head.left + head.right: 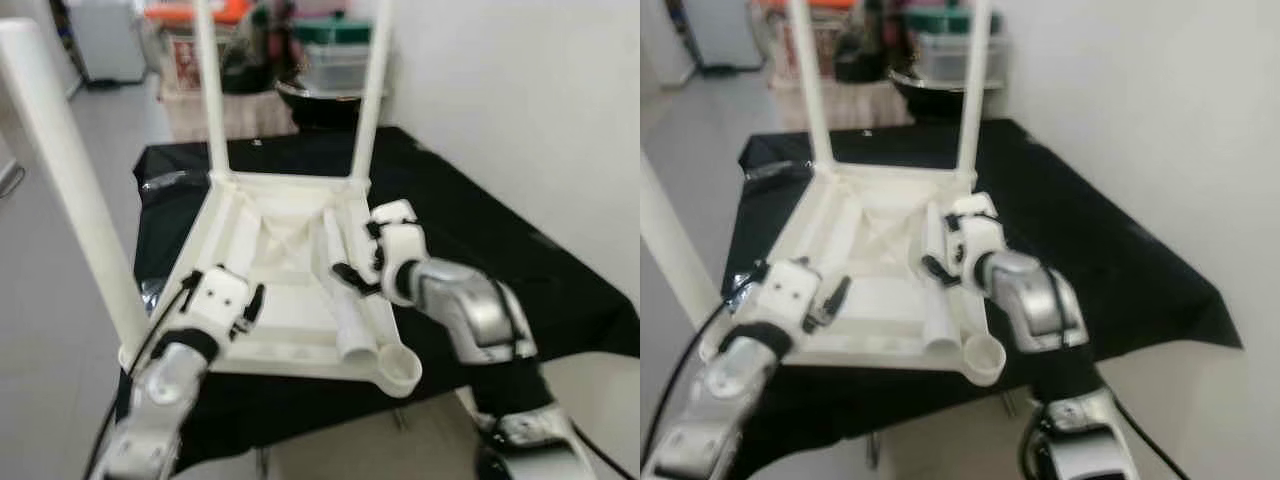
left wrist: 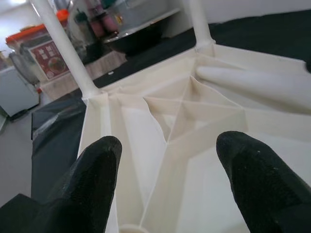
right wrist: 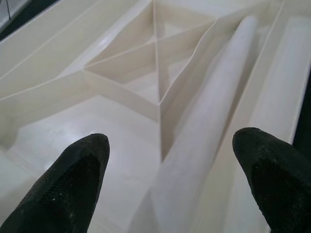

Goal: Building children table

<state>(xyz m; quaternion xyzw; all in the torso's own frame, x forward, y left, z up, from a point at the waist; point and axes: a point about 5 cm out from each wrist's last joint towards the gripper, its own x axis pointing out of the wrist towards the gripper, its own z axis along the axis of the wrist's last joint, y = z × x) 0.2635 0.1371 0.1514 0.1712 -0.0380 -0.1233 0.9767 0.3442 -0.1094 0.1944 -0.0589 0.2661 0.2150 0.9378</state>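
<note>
The table (image 1: 270,290) was laid upside down on a black cloth (image 1: 500,250), a loose leg (image 3: 209,131) resting inside. Both grippers, left (image 2: 167,160) and right (image 3: 170,165), were held open above it.

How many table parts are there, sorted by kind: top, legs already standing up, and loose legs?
Upturned top: 1
Standing legs: 3
Loose leg lying in the top: 1
Total: 5
</note>
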